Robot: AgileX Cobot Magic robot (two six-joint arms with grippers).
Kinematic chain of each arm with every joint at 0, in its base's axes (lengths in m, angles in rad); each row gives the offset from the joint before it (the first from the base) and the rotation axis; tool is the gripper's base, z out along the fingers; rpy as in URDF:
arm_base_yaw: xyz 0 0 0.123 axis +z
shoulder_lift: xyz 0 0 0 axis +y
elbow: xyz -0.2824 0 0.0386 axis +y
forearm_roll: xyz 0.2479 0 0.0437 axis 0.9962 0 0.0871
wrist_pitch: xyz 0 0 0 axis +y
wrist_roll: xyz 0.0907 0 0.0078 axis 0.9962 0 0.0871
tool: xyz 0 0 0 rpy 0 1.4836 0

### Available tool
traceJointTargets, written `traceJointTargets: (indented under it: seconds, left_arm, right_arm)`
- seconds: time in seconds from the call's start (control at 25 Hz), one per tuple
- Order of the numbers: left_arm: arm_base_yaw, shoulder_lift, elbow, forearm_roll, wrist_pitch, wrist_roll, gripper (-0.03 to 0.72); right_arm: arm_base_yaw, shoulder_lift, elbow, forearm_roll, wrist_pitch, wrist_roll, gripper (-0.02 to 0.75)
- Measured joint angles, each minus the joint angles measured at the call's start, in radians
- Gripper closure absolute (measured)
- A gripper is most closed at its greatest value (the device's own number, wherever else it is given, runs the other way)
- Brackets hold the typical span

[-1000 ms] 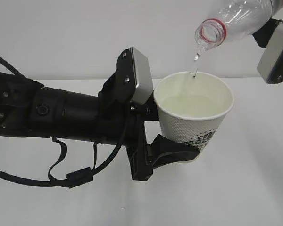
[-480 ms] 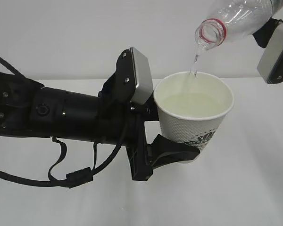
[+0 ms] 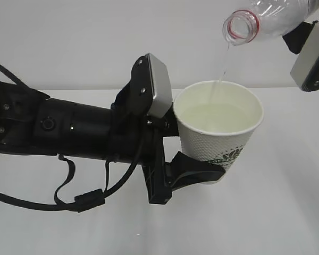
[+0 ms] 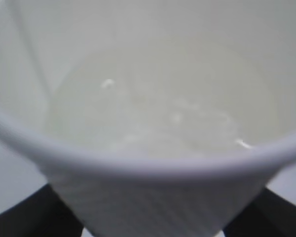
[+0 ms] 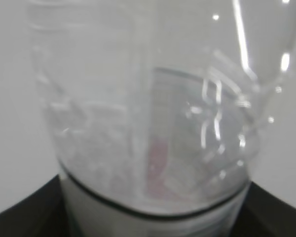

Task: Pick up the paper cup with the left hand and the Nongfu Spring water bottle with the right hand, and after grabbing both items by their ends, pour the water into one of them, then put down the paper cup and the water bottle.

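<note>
Left hand (image 3: 194, 172), a thick black arm, has its jaws spread wide around the lower wall of the paper cup (image 3: 219, 127), gripping it upright clear of the white table (image 3: 287, 212). Right hand (image 3: 311, 48) holds the Nongfu Spring water bottle (image 3: 266, 18) between its parted jaws, the open neck tipped down above the cup rim. A thin stream of water (image 3: 222, 66) falls from the neck into the pale pool inside the cup.

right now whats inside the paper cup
The paper cup, held by the left hand, contains pale water well below the rim, with a thin stream falling in from the Nongfu Spring water bottle. The cup's bottom is blurred beneath the water.
</note>
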Motion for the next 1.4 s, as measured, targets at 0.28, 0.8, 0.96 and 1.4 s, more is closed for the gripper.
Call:
traceJointTargets:
  seconds: [0.28,0.8,0.96,1.4]
  left_arm:
    - [0.000,0.000,0.000,0.000,0.000,0.000,0.145]
    - [0.000,0.000,0.000,0.000,0.000,0.000,0.145]
    - [0.000,0.000,0.000,0.000,0.000,0.000,0.145]
    - [0.000,0.000,0.000,0.000,0.000,0.000,0.145]
  right_arm:
    - [0.000,0.000,0.000,0.000,0.000,0.104,0.237]
    - [0.000,0.000,0.000,0.000,0.000,0.414,0.237]
    - [0.000,0.000,0.000,0.000,0.000,0.525,0.237]
    - [0.000,0.000,0.000,0.002,0.000,0.829,0.238]
